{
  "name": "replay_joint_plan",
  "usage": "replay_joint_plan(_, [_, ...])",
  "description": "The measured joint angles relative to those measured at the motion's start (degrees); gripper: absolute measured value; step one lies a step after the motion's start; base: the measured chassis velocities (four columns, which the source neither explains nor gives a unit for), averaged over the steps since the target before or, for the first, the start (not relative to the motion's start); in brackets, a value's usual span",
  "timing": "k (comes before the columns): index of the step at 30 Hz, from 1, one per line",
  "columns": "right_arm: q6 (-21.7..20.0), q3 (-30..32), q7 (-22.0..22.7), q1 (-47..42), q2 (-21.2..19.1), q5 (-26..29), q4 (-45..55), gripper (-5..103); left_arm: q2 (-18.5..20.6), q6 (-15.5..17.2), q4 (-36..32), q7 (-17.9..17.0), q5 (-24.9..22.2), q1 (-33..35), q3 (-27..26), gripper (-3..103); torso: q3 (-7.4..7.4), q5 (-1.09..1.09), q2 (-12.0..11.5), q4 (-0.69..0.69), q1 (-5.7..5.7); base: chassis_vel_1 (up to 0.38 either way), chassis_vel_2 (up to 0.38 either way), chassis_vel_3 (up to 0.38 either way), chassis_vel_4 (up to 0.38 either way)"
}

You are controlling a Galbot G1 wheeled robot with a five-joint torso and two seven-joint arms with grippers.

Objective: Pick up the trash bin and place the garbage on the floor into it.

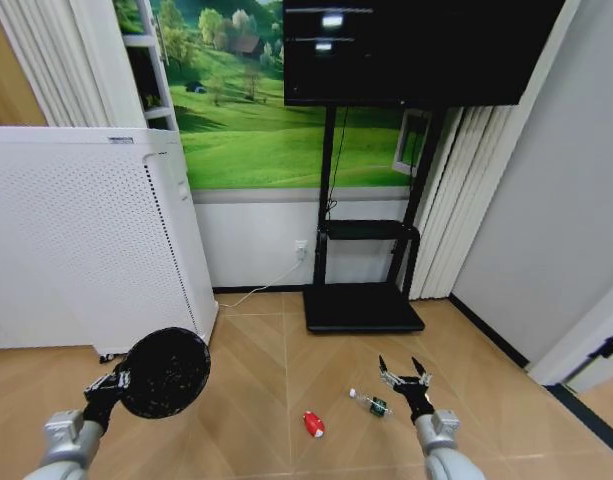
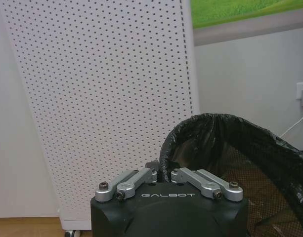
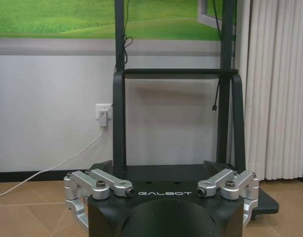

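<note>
- One trash bin [image 1: 165, 372], black.
- Two pieces of garbage on the floor: one red piece [image 1: 313, 424], one clear bottle [image 1: 370, 402] with green label.
- Two grippers: left gripper [image 1: 116, 383], right gripper [image 1: 405, 372].
- One white perforated cabinet [image 1: 86, 240].

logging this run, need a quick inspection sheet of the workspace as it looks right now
surface: wood herringbone floor, bare apart from the litter
job's things: trash bin lifted off the floor, lined with a black bag; red piece and clear bottle with green label lie on the floor
clutter: nothing seen beyond the litter
grippers: left pincer shut on the bin rim; right pincer open, above the floor beside the bottle
cables: white cord runs from the wall socket down to the floor
surroundings: white perforated cabinet, black screen stand, landscape mural, curtain
</note>
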Motion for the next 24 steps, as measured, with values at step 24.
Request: replay_joint_plan(24, [-1.4, -5.6, 0.4, 1.4, -9.8, 0.2, -3.0, 100, -0.5, -0.8, 2.5, 0.2, 0.7, -1.0, 1.8, 6, 0.0, 0.03, 0.0, -0.01, 0.0, 0.082, 0.084, -0.085, -0.088])
